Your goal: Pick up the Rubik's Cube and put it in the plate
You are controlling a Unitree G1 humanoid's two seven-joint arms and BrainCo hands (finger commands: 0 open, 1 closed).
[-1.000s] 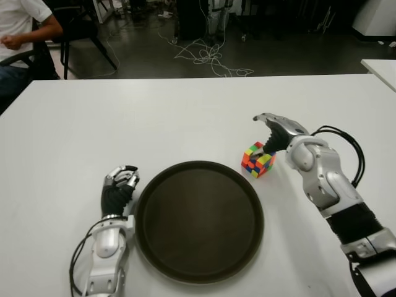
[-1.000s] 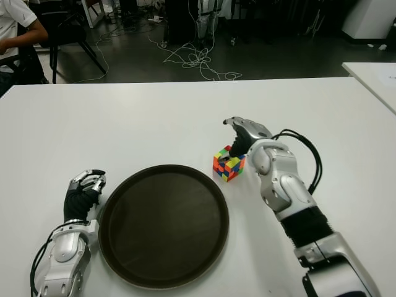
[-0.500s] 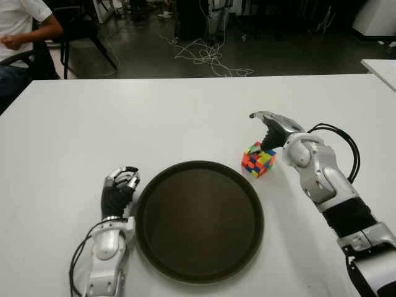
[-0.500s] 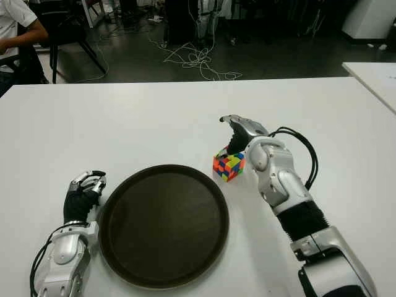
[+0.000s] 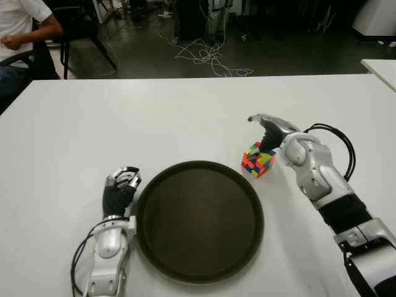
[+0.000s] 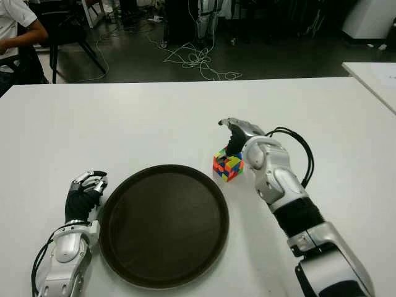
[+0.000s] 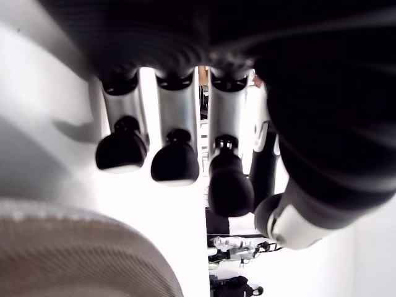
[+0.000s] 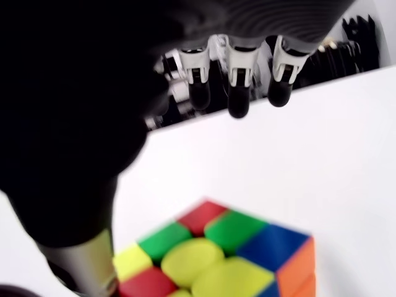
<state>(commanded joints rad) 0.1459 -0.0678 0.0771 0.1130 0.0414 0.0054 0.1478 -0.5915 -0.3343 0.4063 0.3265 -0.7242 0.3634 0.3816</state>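
The Rubik's Cube (image 5: 258,159) stands on the white table (image 5: 154,117), just off the far right rim of the round dark plate (image 5: 199,219). My right hand (image 5: 264,131) hovers over the cube's far side, open. In the right wrist view its fingers (image 8: 238,93) reach out past the cube (image 8: 216,253) and the thumb hangs down beside it, with nothing grasped. My left hand (image 5: 120,184) shows beside the plate's left rim, fingers curled and holding nothing.
A seated person (image 5: 21,28) and a chair are beyond the table's far left corner. Cables (image 5: 207,55) lie on the floor behind the table. A second white table (image 5: 380,67) shows at the far right.
My right hand has shifted a little to the left, closer over the cube. The cube, the plate and my left hand have stayed in place.
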